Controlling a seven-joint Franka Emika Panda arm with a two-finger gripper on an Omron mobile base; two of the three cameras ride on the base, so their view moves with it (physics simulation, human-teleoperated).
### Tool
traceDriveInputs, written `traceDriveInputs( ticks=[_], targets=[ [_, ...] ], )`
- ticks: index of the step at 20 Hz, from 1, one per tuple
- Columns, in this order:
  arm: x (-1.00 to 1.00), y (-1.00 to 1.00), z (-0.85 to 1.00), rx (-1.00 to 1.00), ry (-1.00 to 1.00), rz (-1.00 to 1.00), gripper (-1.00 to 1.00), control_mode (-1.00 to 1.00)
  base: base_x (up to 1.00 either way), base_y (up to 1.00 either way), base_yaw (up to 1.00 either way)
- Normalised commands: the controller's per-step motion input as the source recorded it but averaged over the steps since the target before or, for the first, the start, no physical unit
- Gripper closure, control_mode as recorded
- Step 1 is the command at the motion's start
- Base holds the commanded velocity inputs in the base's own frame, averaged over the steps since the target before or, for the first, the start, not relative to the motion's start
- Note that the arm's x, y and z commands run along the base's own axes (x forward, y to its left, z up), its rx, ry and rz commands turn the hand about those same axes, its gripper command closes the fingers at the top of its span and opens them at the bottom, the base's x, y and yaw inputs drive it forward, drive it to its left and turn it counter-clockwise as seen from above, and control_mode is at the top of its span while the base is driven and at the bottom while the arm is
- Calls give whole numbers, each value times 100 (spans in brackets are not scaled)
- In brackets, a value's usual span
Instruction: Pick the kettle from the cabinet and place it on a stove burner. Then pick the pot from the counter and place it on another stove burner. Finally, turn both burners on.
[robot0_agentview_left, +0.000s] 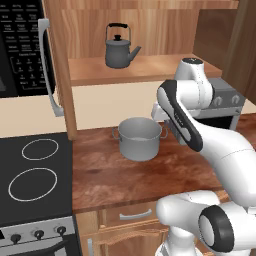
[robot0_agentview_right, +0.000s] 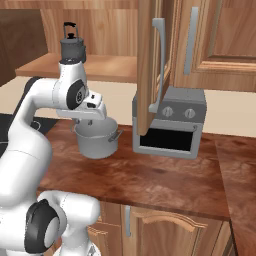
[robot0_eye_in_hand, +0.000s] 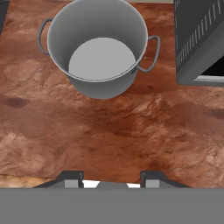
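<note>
With the kettle (robot0_agentview_left: 119, 47) on the cabinet (robot0_agentview_left: 140, 67) shelf and the pot (robot0_agentview_left: 139, 138) on the tabletop (robot0_agentview_left: 125, 175), the empty, part-open tool (robot0_eye_in_hand: 111, 180) should rise clear of the pot, then meet the arched handle squarely.

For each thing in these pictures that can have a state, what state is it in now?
kettle: upright on the cabinet shelf, lid on, not held.
cabinet: door open.
pot: upright on the counter, empty, no lid, not held.
gripper: above the counter, jaws apart, holding nothing.
cooktop: both rings in view bare.
toaster oven: standing on the counter, beside the pot.
</note>
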Motion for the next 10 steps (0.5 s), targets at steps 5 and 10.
traceDriveInputs(
  ticks=[5,10],
  targets=[
    [0,0,0,0,0,0,-100,-100,0,0,0],
    [-2,0,0,0,-8,0,-100,-100,0,0,0]
  ],
)
